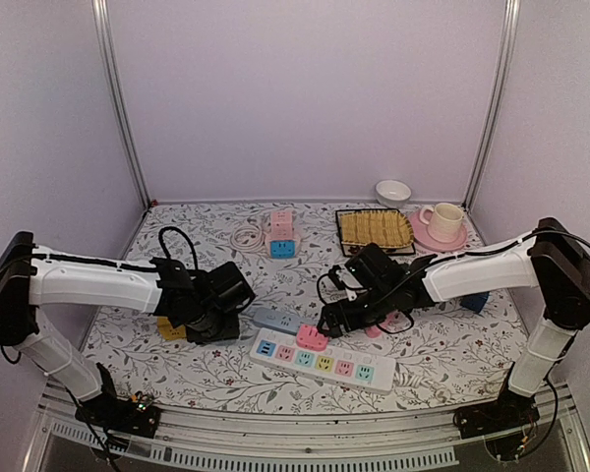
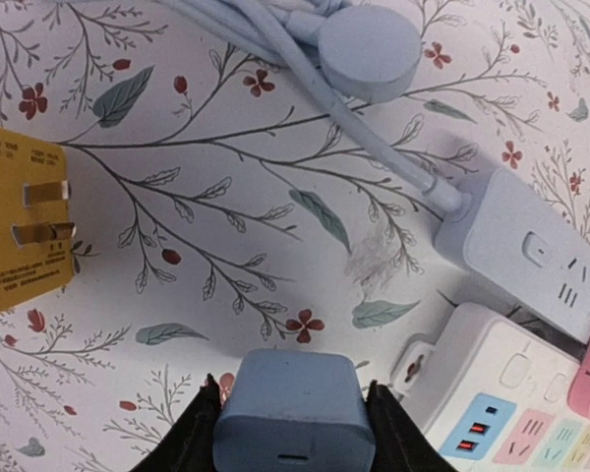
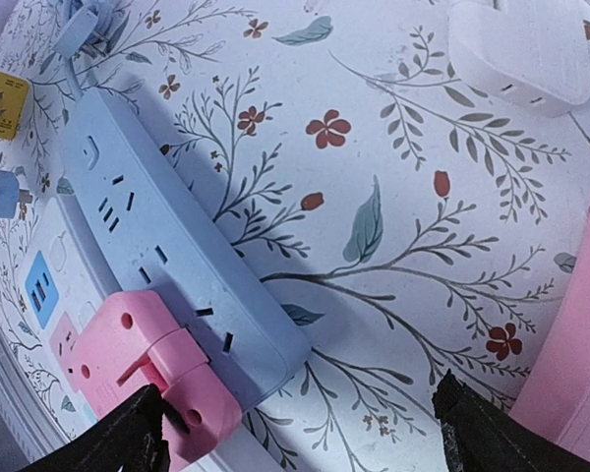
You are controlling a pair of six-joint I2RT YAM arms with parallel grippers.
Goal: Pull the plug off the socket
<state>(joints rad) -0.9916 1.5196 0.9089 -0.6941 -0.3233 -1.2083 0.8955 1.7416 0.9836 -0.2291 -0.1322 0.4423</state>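
My left gripper (image 2: 293,433) is shut on a blue plug (image 2: 293,413), held just above the flowered cloth; in the top view it (image 1: 214,320) sits left of the blue power strip (image 1: 275,320). The blue strip (image 2: 531,256) has empty slots. A pink plug (image 1: 311,338) sits on the white power strip (image 1: 324,362). My right gripper (image 3: 305,438) hangs open over the cloth beside the blue strip's end (image 3: 167,236); its left finger (image 3: 128,442) is close to the pink plug (image 3: 147,364).
A yellow plug (image 2: 20,231) lies prongs-up on the left. Coiled cable (image 2: 369,49) leads to the blue strip. At the back stand socket cubes (image 1: 282,234), a woven tray (image 1: 374,231), a bowl (image 1: 393,192) and a cup on a pink saucer (image 1: 442,224).
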